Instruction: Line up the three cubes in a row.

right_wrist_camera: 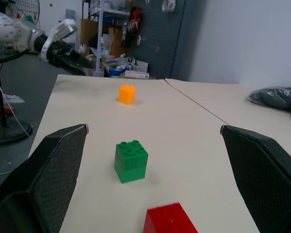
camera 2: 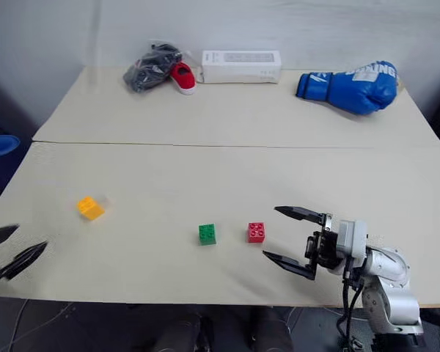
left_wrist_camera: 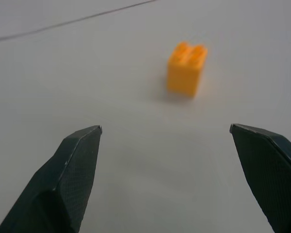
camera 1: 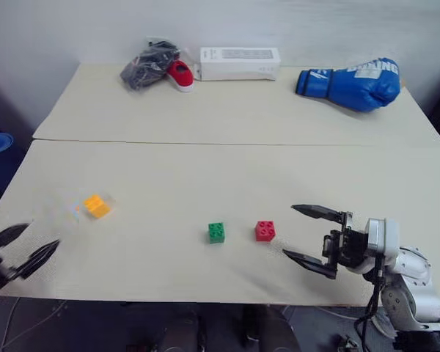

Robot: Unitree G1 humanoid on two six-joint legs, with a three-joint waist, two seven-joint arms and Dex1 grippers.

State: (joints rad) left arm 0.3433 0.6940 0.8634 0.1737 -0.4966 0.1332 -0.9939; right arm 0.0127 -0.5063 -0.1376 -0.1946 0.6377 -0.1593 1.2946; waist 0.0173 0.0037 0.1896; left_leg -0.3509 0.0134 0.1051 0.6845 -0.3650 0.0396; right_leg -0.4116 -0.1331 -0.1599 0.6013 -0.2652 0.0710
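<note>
1. Table (camera 1: pixel 227 110): two flat beige tops butted at a thin seam, matte surface, bears everything.
2. Blue boxing glove (camera 1: pixel 352 84): padded, glossy, white lettering, lying at the far right.
3. White rectangular box (camera 1: pixel 240 63): long, hard-edged, at the far edge; shut, contents hidden.
4. Clear plastic bag (camera 1: pixel 148 64): crumpled, dark stuff inside, can't tell what; a red shoe (camera 1: pixel 180 75) with a white sole sits touching it, beside the box.
5. Right gripper (camera 1: pixel 309 235): two black textured fingers spread wide, empty, pointing at the red cube (camera 1: pixel 265 230) just beside it, not touching.
6. Left gripper (camera 1: pixel 20 249): black fingers spread, empty, at the near left edge of the table, apart from the yellow-orange cube (camera 1: pixel 97 205).
7. Cubes: hard plastic blocks, round studs on top, all upright on the near tabletop. Red and green cube (camera 1: pixel 216 232) are near each other, roughly in a line; the yellow-orange one is well apart to the left, slightly farther back, turned at an angle.
</note>
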